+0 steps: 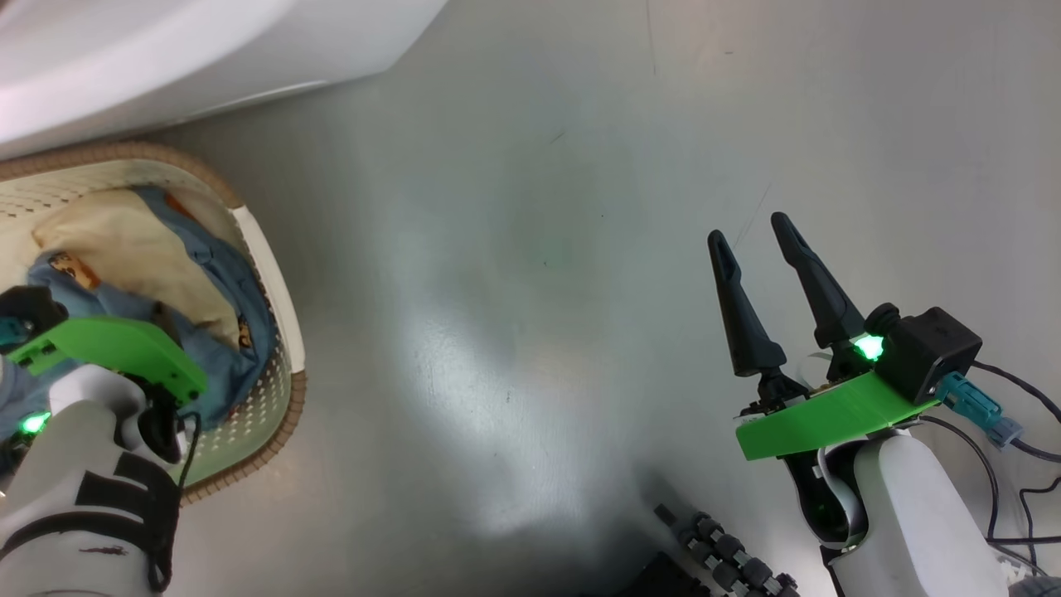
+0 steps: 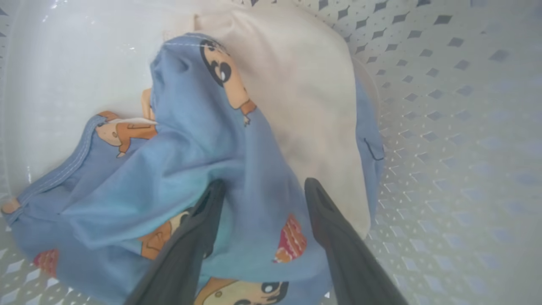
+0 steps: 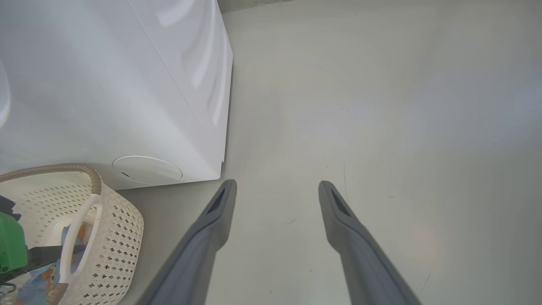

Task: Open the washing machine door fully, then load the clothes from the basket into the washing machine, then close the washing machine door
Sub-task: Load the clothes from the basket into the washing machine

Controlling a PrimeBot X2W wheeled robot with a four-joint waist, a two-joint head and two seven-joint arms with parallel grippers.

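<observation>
Down inside the basket [image 2: 444, 127], the left gripper [image 2: 264, 184] holds its two dark fingers spread wide, pointing into the clothes [image 2: 203, 148]. A ridge of light blue fabric printed with orange-brown cartoon figures runs between the fingers, and they are not closed on it. Whether the tips press into the cloth cannot be told. Just beyond the blue fabric lies a pale cream piece [image 2: 305, 93], and the whole pile rests against the perforated wall.

From the head view, the left arm reaches over the basket's near end, and its green mount hides the fingers. The basket stands on the grey floor [image 1: 539, 249] at the left, with its brown woven-look rim and a white side handle showing. Right behind it, on the far side, rises the white washing machine [image 1: 166, 58]; whether the two touch is unclear. A round white cover [image 3: 147, 169] sits low on the machine's front, next to the basket.

Well apart to the right, the right gripper [image 1: 750, 228] hangs over bare floor, its fingers wide and empty. Dark cables [image 1: 1019, 448] trail behind its wrist.
</observation>
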